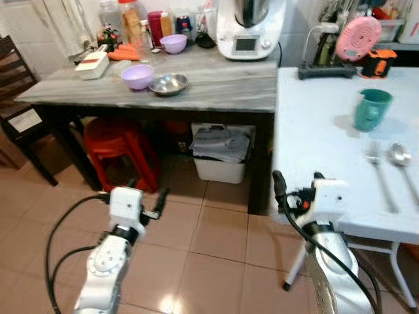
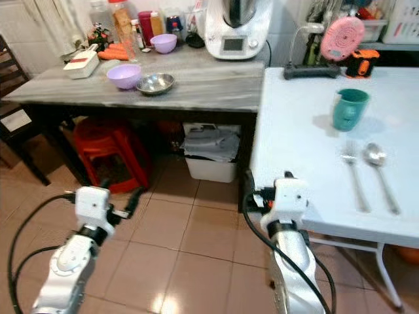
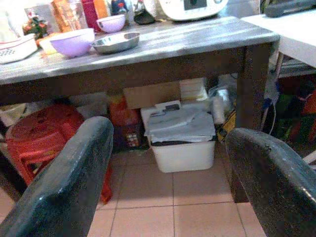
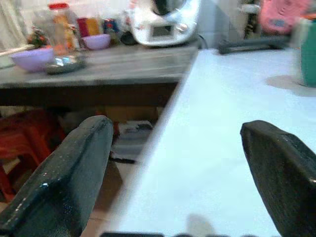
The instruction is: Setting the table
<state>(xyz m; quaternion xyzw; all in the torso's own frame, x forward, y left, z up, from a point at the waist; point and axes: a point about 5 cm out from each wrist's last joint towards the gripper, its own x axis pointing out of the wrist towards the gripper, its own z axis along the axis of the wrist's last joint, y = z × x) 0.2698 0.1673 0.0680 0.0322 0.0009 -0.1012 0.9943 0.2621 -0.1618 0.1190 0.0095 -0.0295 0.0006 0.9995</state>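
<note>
Standing before two tables that meet at a corner: a grey wood-grain table [image 1: 216,88] on the left and a white table [image 1: 314,144] on the right. Resting on the white table, toward its far side, a teal mug [image 1: 372,108], and nearer the front edge a fork [image 1: 378,171] lying just beside a spoon [image 1: 402,163], both pointing away from the front edge. Sitting along the white table's far edge, a black power strip [image 1: 327,69], a pink round device [image 1: 359,37] and an orange-and-black tool [image 1: 378,63]. Carrying on the grey table, toward its left half, a lilac bowl [image 1: 137,76] just beside a steel bowl [image 1: 168,84], with a second lilac bowl [image 1: 173,43], bottles and jars farther back, a white container [image 1: 92,65] near the left end, and a white kitchen machine [image 1: 250,27] at the far right corner. Tucked beneath the grey table, a red plastic stool [image 1: 121,147] and a white bin [image 1: 221,154] with grey cloth on top. Hanging at about table height over the tiled floor [image 1: 216,255], the left gripper [image 3: 168,163], jaws spread wide and holding nothing, facing the grey table. Hovering at the front left corner of the white table, the right gripper [image 4: 180,168], jaws likewise wide apart and empty, aimed across the white surface to the left of the mug.
</note>
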